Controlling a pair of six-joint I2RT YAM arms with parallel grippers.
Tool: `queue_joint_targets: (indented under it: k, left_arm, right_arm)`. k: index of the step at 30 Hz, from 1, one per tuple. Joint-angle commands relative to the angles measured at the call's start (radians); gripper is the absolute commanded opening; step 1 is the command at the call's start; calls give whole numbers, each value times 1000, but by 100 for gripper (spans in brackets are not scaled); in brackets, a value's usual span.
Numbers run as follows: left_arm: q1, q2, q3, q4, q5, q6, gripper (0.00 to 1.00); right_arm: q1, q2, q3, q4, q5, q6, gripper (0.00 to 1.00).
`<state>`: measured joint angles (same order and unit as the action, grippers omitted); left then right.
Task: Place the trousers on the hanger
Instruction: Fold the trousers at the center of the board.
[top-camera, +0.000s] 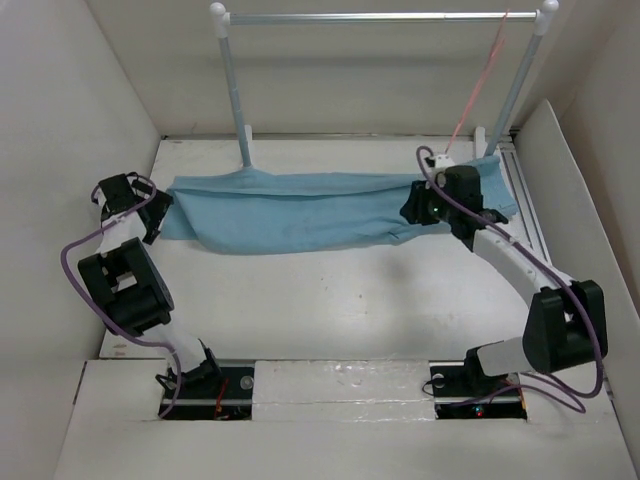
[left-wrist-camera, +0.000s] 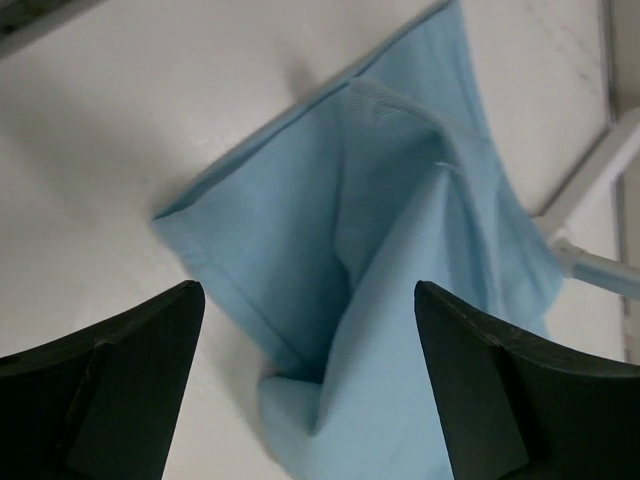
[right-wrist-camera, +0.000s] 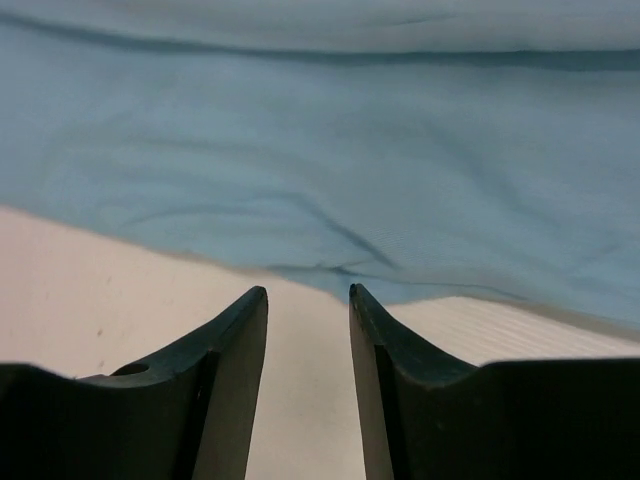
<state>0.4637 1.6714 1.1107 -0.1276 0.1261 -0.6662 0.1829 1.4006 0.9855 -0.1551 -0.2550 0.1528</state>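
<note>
The light blue trousers (top-camera: 320, 210) lie stretched flat across the table, left to right, below the rack. The thin pink hanger (top-camera: 482, 85) hangs from the right end of the rail, and its lower end reaches down near the trousers' right end. My left gripper (top-camera: 157, 215) is at the trousers' left end. In the left wrist view it (left-wrist-camera: 305, 290) is wide open with a folded cloth end (left-wrist-camera: 400, 300) lying between the fingers. My right gripper (top-camera: 412, 205) is over the right part. In the right wrist view it (right-wrist-camera: 307, 290) is narrowly open and empty, its tips just short of the cloth edge (right-wrist-camera: 350, 200).
A silver rail (top-camera: 380, 17) on two white-knobbed posts (top-camera: 232, 80) (top-camera: 520, 80) stands at the back. One post foot shows in the left wrist view (left-wrist-camera: 590, 265). White walls close in both sides (top-camera: 60, 150). A ribbed white strip (right-wrist-camera: 500, 320) lies along the table's right edge.
</note>
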Motion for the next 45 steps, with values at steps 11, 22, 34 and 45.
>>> queue_joint_targets:
  k: [11,22,34,45]
  left_arm:
    - [-19,267,294,129,144,-151,82]
    - [-33,404,502,4,118,-171,1]
    - [-51,47,502,-386,-221,5,0]
    - [-143,116,794,-596,-447,157,0]
  right_arm:
    - [411,-11,-68,-35,-41,-87,45]
    - [500,35,-4,-100,-27,-124,45]
    - [446,80,-15,-83,-95,-228,45]
    - [357,138,19,-60,-185,-281,45]
